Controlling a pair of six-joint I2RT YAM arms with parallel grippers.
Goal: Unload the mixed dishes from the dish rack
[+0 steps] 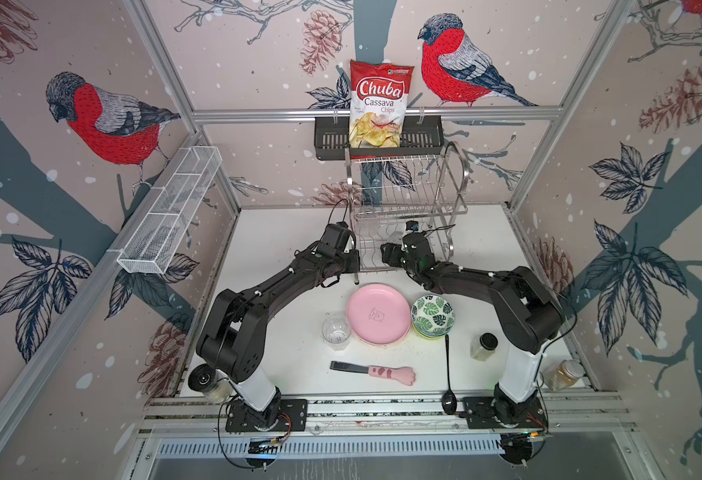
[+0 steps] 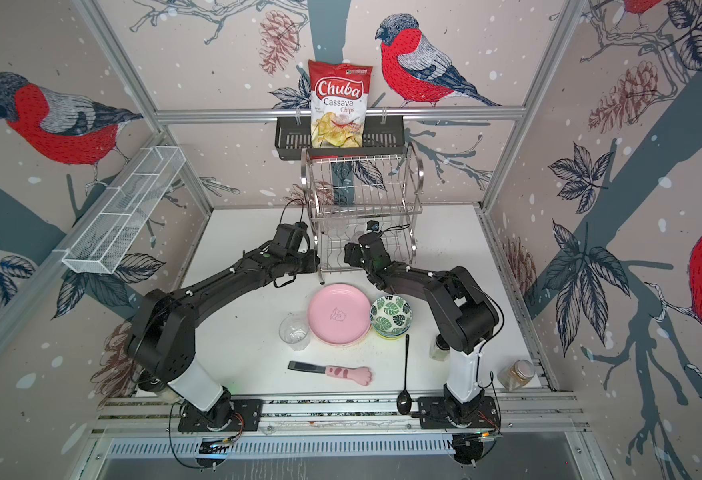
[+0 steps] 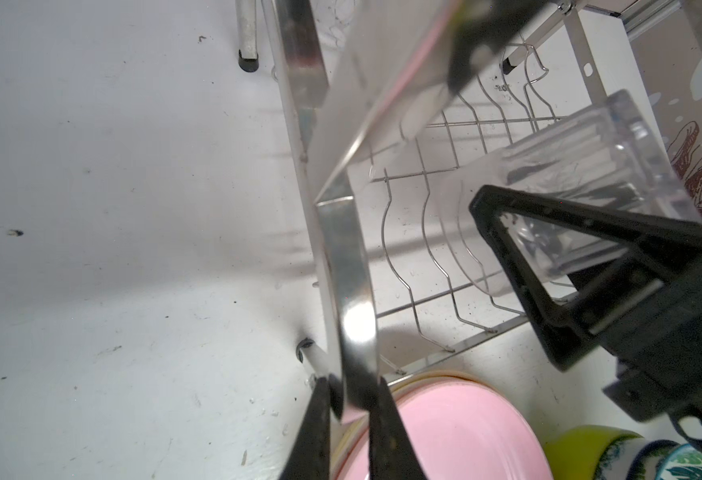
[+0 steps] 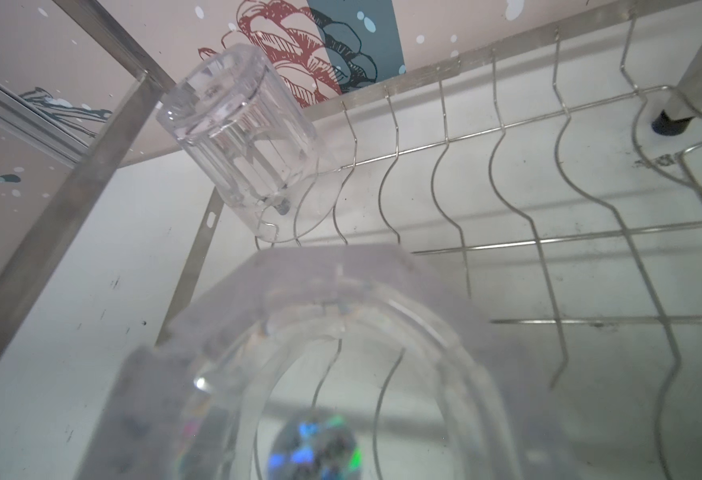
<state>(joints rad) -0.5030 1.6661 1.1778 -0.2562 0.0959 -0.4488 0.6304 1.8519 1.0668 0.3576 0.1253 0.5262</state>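
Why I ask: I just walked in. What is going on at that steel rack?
The robot is unloading the dish rack. The left claw is shut on the rack's steel side strip, apparently steadying it. The right claw reaches into the lower tier around a tilted clear glass; whether it grips is unclear. A second glass stands upside down farther back there. On the table sit a pink plate, a green-leaf bowl and a third glass.
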